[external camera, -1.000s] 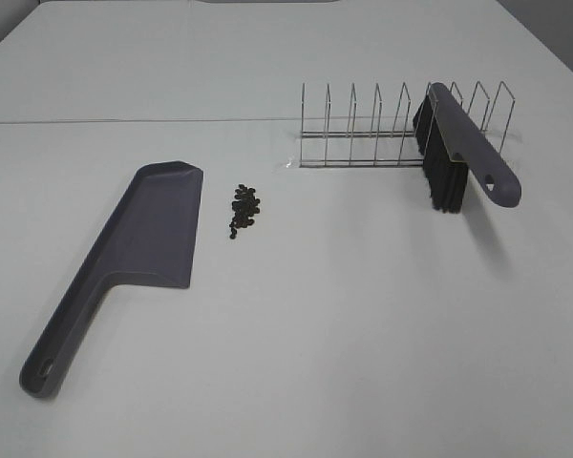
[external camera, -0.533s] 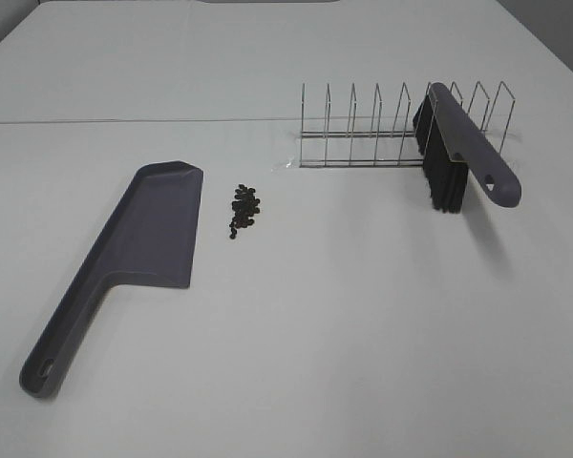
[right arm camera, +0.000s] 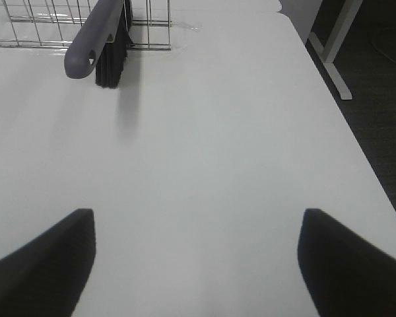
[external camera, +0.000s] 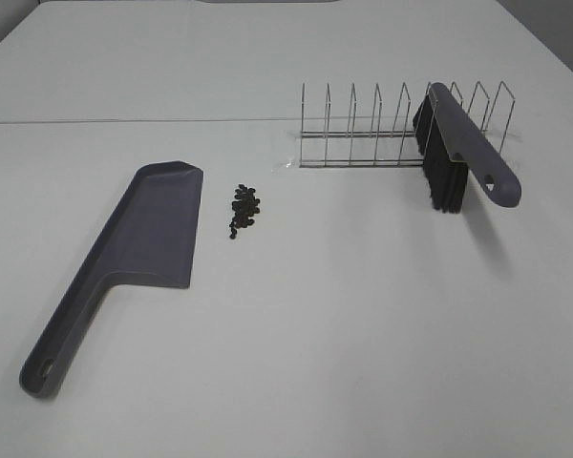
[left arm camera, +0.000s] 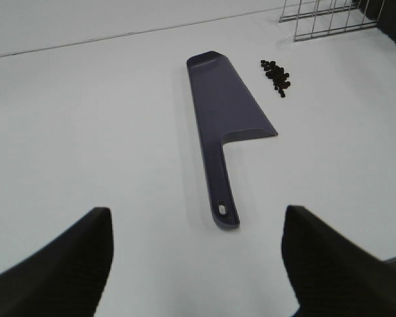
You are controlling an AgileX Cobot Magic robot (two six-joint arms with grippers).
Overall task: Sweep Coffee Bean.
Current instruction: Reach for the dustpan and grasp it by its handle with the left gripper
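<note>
A small cluster of dark coffee beans (external camera: 244, 209) lies on the white table just right of a purple-grey dustpan (external camera: 138, 239). They also show in the left wrist view: beans (left arm camera: 276, 71), dustpan (left arm camera: 223, 112). A brush with a purple-grey handle and black bristles (external camera: 456, 153) leans in a wire rack (external camera: 382, 129); it also shows in the right wrist view (right arm camera: 100, 41). My left gripper (left arm camera: 197, 264) is open and empty, short of the dustpan's handle end. My right gripper (right arm camera: 197, 261) is open and empty, well short of the brush. Neither gripper shows in the exterior high view.
The table's right edge (right arm camera: 343, 125) runs close beside my right gripper, with dark floor and a table leg (right arm camera: 330, 46) beyond. A seam line crosses the table at the back (external camera: 124, 121).
</note>
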